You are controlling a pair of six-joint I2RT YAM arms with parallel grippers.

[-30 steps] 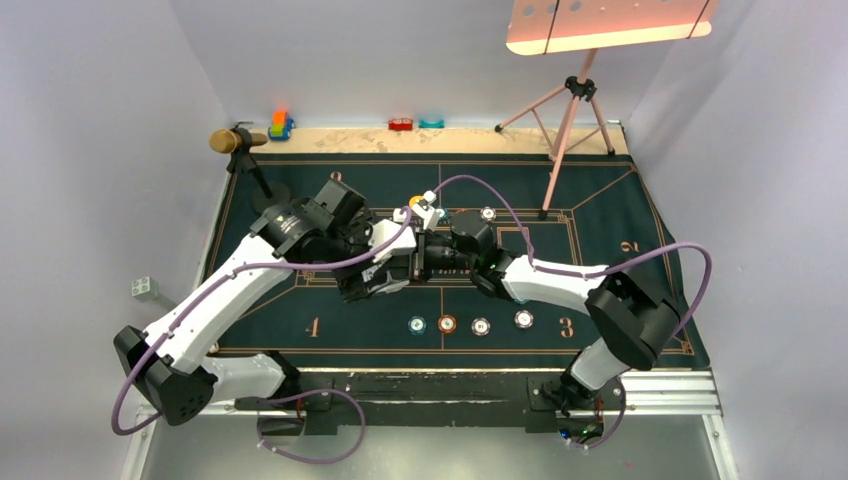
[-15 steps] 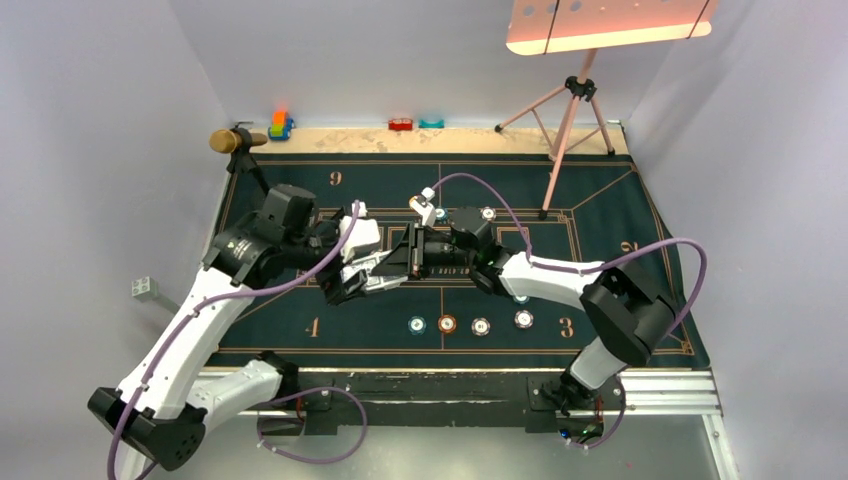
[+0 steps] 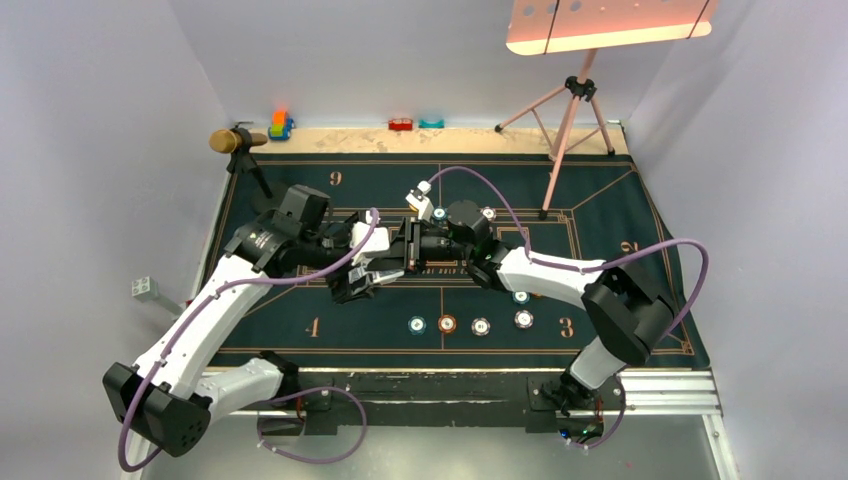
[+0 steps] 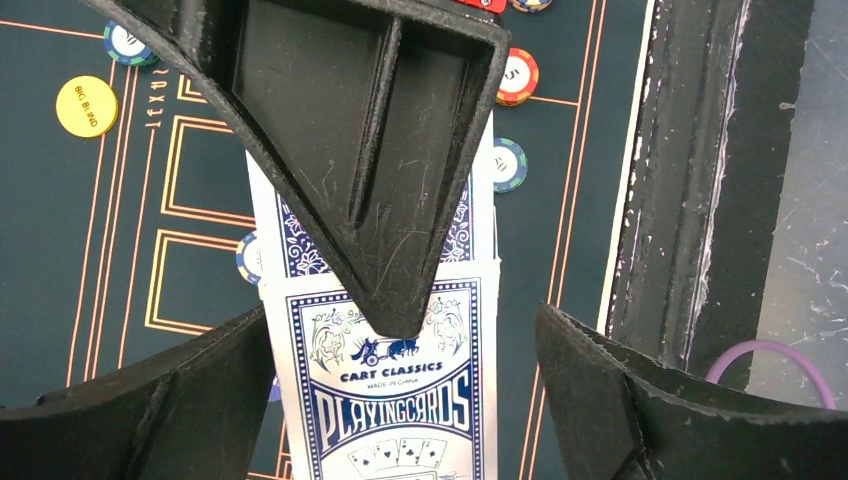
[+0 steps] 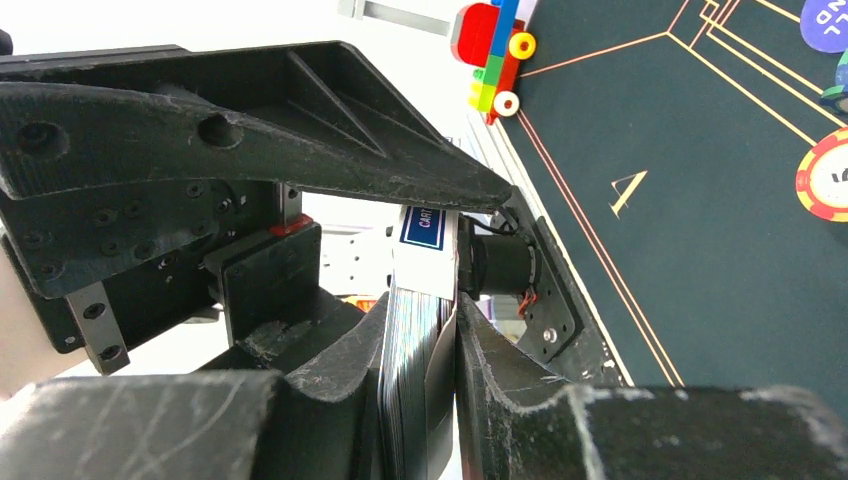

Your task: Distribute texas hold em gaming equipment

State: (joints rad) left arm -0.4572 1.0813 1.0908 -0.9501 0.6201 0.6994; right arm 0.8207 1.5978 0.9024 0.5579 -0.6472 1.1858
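My right gripper (image 5: 422,325) is shut on a deck of playing cards (image 5: 415,340), held on edge above the middle of the mat. The deck's blue and white box (image 4: 385,400) sits between the wide open fingers of my left gripper (image 4: 400,330), apart from both. From above, the two grippers meet at the deck (image 3: 397,262). Several chips (image 3: 447,323) lie in a row near the front of the mat, and two more chips (image 3: 488,213) lie behind the grippers. A yellow disc (image 4: 87,106) and an orange chip (image 4: 517,76) lie on the mat below.
The dark green mat (image 3: 640,260) covers the table. A pink tripod (image 3: 570,110) stands at the back right and a brown microphone (image 3: 235,140) at the back left. Small toys (image 3: 281,124) line the back edge. A toy train (image 5: 490,45) shows beside the mat.
My left gripper stayed nearly in place around the deck, with its jaws opened a little wider. The right gripper rose slightly, still holding the deck.
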